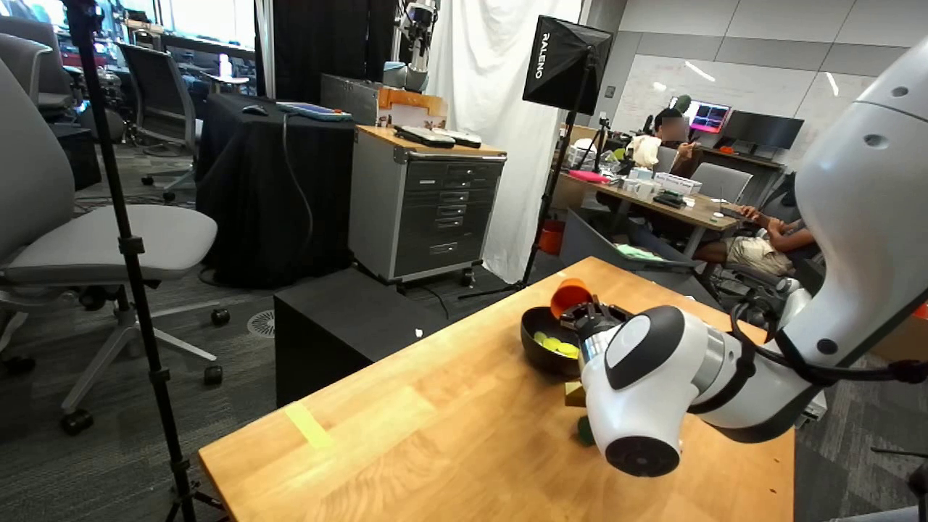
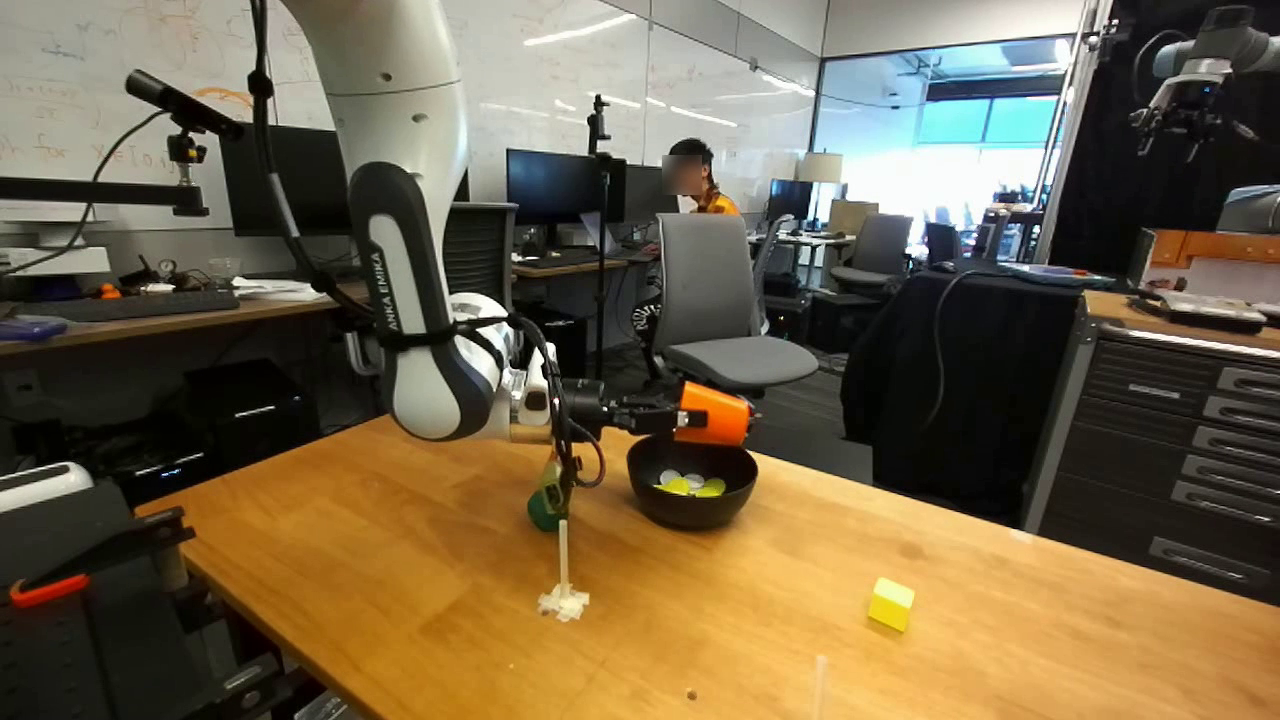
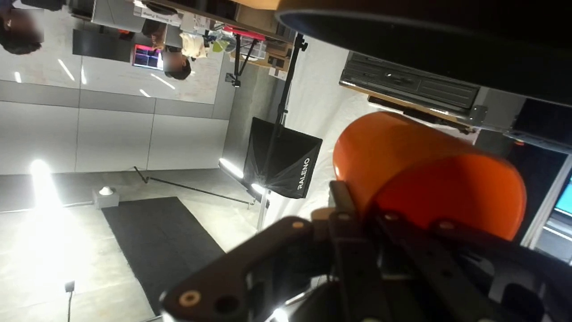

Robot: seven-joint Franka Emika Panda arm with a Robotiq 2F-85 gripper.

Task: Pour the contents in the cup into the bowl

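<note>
The orange cup (image 1: 570, 295) is tilted onto its side over the rim of the black bowl in both exterior views (image 2: 715, 413). My gripper (image 2: 690, 418) is shut on the cup's wall. In the wrist view the cup (image 3: 397, 143) shows its open mouth, with one finger along its outside and the other at the mouth. No contents show in the visible part of its inside. The black bowl (image 2: 690, 512) stands upright on the table below the cup; its dark side fills the top of the wrist view (image 3: 424, 53). Yellow and whitish round pieces, the contents (image 2: 690, 486), lie in the bowl.
A green object (image 2: 545, 508) stands beside the bowl, partly behind the arm's cables. A yellowish block (image 1: 575, 394) is near it. A thin pale stick (image 2: 563, 555) stands on the wooden table (image 2: 420, 560). A yellow cube (image 2: 891, 604) lies nearer the front.
</note>
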